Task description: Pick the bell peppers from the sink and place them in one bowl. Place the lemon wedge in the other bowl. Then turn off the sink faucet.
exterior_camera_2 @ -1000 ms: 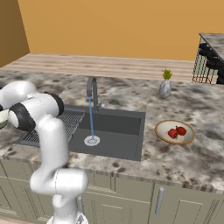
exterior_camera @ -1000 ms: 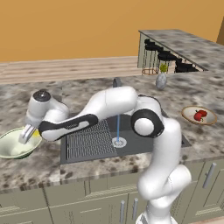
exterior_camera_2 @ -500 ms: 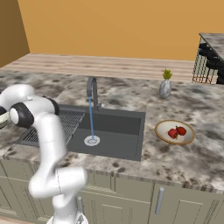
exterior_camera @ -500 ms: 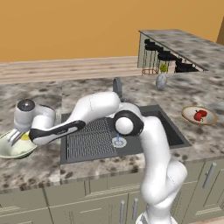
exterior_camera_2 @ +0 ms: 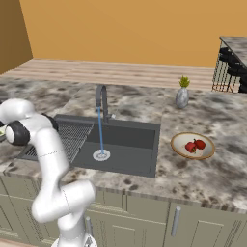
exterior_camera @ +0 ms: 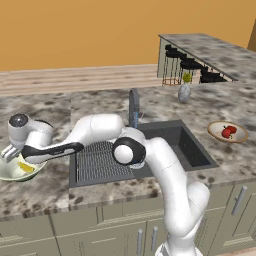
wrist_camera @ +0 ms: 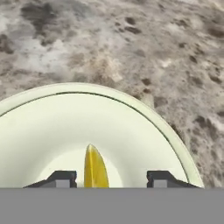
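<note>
My gripper (exterior_camera: 11, 154) hangs over the deep pale green bowl (exterior_camera: 10, 172) on the counter left of the sink (exterior_camera: 192, 145). In the hand view the gripper (wrist_camera: 113, 177) is open, and the yellow lemon wedge (wrist_camera: 95, 168) lies on the bowl's (wrist_camera: 131, 131) floor between the fingertips, closer to the left one. From the left base view the lemon wedge (exterior_camera: 26, 167) shows inside the bowl. Two red bell peppers (exterior_camera: 228, 132) (exterior_camera_2: 194, 145) rest in the shallow tan bowl (exterior_camera: 216, 126) (exterior_camera_2: 179, 149) right of the sink (exterior_camera_2: 130, 144). Water runs from the faucet (exterior_camera: 133, 107) (exterior_camera_2: 102, 96).
A ridged wire rack (exterior_camera: 100, 160) fills the sink's left half, under my forearm. A small vase with a plant (exterior_camera: 184, 91) (exterior_camera_2: 182, 96) stands behind the tan bowl. Black bar stools (exterior_camera: 190, 65) sit under the raised counter at the back right.
The hand has sunk closer to the green bowl and the elbow has swung forward. The jaws have opened, and the lemon wedge now lies in the bowl.
</note>
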